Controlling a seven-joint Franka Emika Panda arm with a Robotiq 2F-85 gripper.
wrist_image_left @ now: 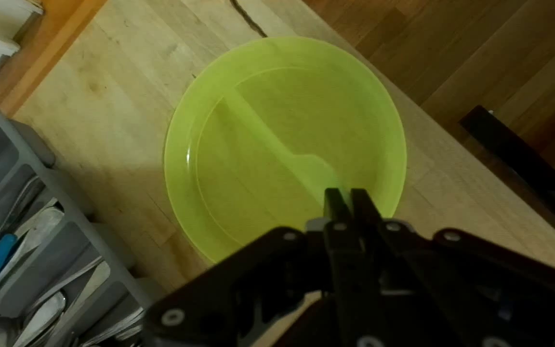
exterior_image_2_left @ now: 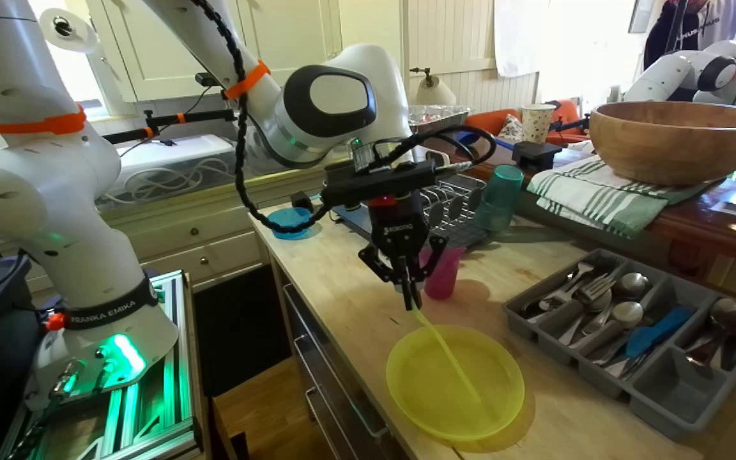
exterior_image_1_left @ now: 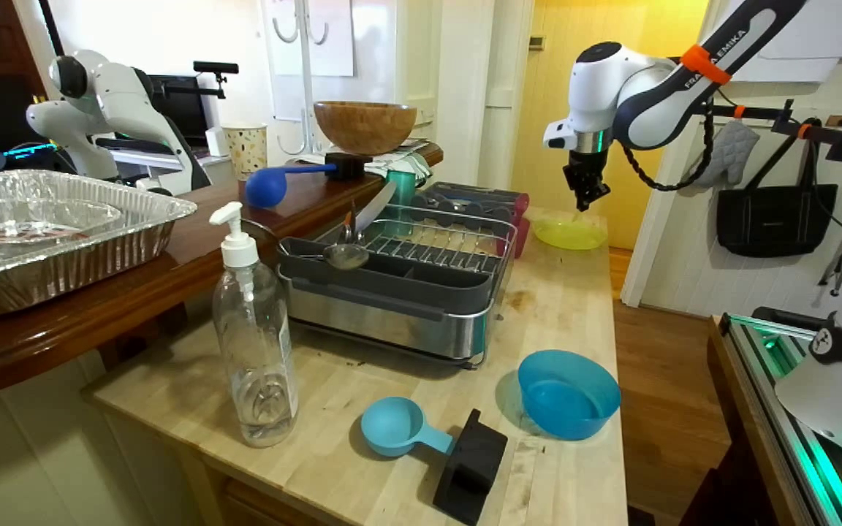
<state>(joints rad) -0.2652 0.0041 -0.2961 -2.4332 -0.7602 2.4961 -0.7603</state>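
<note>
Clamping one end of a slim yellow utensil (wrist_image_left: 301, 166), the hand (exterior_image_2_left: 411, 301) hangs above the yellow plate (exterior_image_2_left: 425, 390). We find the fingers (wrist_image_left: 366, 207) pressed almost together, as so thin a piece demands.

We judge that gripping at the end leaves the rest of the length projecting free. In an exterior view, the utensil runs from the fingertips toward the near side, over the plate; we cannot tell whether its far-reaching end makes contact, because both pieces share one translucent colour. We observe the plate lying flat on the worktop (exterior_image_2_left: 355, 287), beside the left edge, a position that presumably places it within easy reach of the arm.

Surroundings: from that viewpoint, we see a grey cutlery tray (exterior_image_2_left: 668, 390) to the right of the plate and apart from it, holding metal cutlery (exterior_image_2_left: 627, 313) and a blue utensil (exterior_image_2_left: 659, 332). A pink cup (exterior_image_2_left: 443, 281) stands just beyond the hand; we rate it the closest obstruction. In an exterior view, we also locate a dish rack (exterior_image_1_left: 384, 330), and nearer, a blue bowl (exterior_image_1_left: 574, 416), a light-blue scoop (exterior_image_1_left: 392, 420) and a pump bottle (exterior_image_1_left: 256, 351), all well apart from the hand.
</note>
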